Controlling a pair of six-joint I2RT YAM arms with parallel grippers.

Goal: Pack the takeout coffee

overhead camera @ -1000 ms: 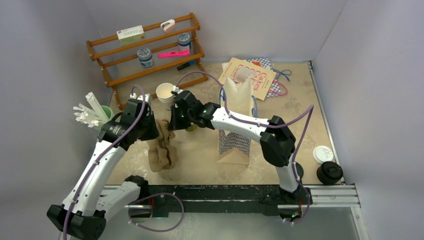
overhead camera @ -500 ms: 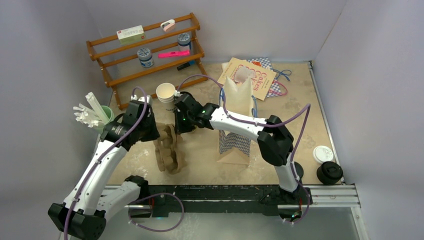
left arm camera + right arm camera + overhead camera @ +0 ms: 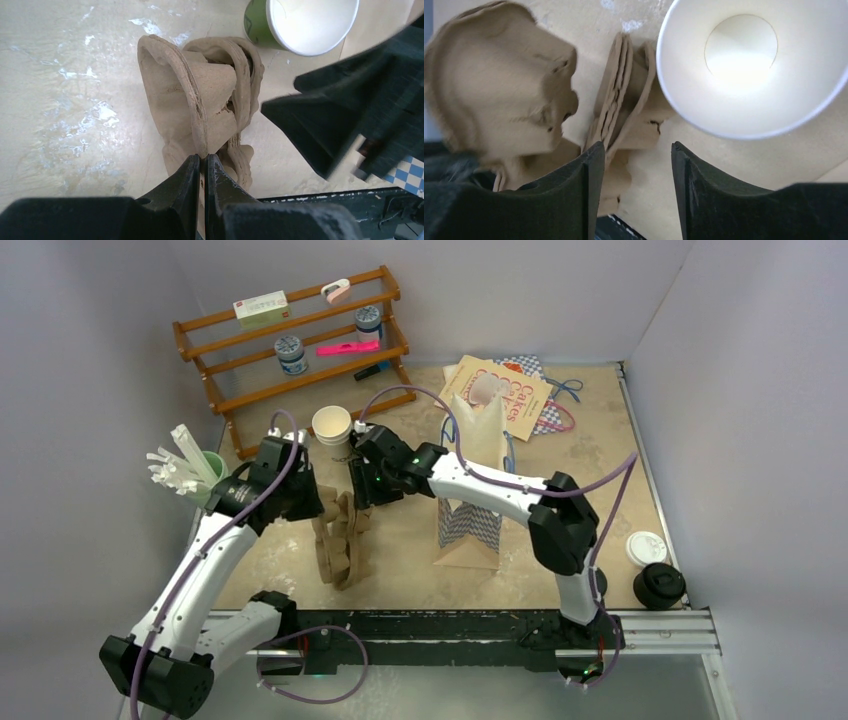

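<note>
Tray of brown pulp pinched on edge by left pincer, likely steadying it; right pincer spread beside it.

Two arms of white links, black joints, looping purple cables and matte-black wedge fingers.

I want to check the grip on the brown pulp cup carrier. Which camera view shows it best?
The left wrist view: the left gripper pinches the cup carrier at its rim, seen close. The right wrist view shows its edges beside the open right gripper. The top view shows it small, between both arms.
</note>
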